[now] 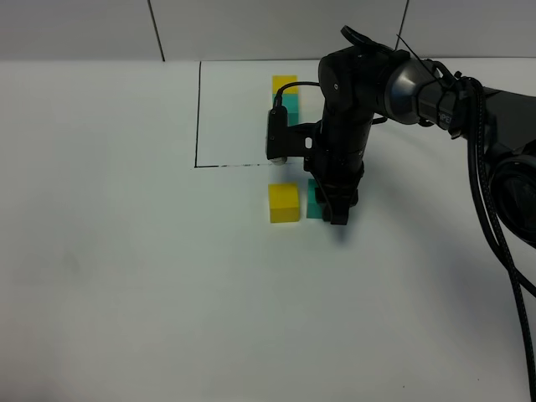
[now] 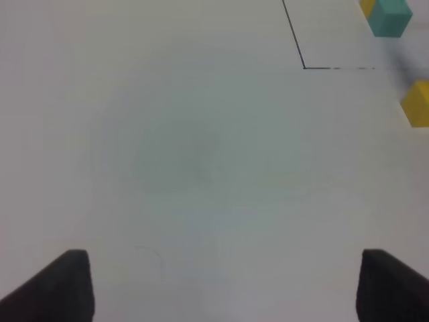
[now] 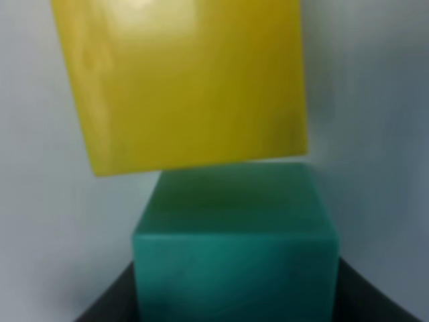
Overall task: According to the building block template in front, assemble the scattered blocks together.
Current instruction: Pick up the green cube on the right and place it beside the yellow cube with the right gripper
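Right wrist view shows my right gripper (image 3: 231, 298) pinching the plain teal-green matte cube (image 3: 234, 248). The plain yellow matte cube (image 3: 188, 87) lies straight ahead, slightly twisted, and I can't tell whether their faces touch. My left gripper (image 2: 218, 288) hangs spread and empty, farther off; the black-framed yellow-and-teal template pair (image 1: 286, 94) sits beyond on the white table (image 1: 126, 251), partly behind the arm.

The scattered blocks (image 1: 284, 203) sit side by side — perhaps touching — before the template (image 1: 286, 90).
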### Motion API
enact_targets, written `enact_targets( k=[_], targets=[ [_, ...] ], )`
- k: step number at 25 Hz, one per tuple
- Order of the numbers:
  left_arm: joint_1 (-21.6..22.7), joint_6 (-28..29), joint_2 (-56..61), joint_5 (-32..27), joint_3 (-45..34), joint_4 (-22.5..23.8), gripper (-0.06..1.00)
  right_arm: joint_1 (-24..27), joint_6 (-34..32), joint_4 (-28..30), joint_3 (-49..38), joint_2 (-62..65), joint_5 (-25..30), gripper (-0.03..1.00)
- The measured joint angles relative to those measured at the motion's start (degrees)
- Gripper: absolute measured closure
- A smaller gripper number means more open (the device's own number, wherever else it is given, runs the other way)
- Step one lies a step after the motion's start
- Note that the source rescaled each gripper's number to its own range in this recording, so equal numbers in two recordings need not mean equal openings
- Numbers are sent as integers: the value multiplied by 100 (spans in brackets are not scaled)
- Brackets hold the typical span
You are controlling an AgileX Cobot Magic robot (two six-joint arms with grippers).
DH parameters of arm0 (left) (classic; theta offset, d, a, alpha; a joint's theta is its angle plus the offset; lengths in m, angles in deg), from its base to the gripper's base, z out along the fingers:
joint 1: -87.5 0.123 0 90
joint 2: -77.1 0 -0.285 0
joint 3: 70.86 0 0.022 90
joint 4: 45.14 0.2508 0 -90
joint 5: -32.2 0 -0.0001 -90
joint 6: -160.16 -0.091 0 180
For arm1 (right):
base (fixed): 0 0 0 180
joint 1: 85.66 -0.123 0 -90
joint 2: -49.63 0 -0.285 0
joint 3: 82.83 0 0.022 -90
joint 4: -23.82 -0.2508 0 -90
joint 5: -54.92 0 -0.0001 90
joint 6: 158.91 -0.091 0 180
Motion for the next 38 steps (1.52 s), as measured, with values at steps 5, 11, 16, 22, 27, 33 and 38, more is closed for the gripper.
enact_targets(
  k=[5,11,16,22,27,33,38],
  targets=[
    [0,0,0,0,0,0,28,-45,0,-47,0,0,-15,95],
    [0,0,0,0,0,0,28,-121,7,-66,11,-19,-46,95],
    [0,0,0,0,0,0,28,-121,2,-72,56,-72,6,95],
    [0,0,0,0,0,0,28,-121,2,-80,56,-73,6,95],
    [0,0,0,0,0,0,28,-121,98,-49,56,-73,31,95],
    [0,0,0,0,0,0,28,-121,255,-39,56,-73,38,95],
    [0,0,0,0,0,0,28,-116,273,-50,56,-73,38,92]
  ],
)
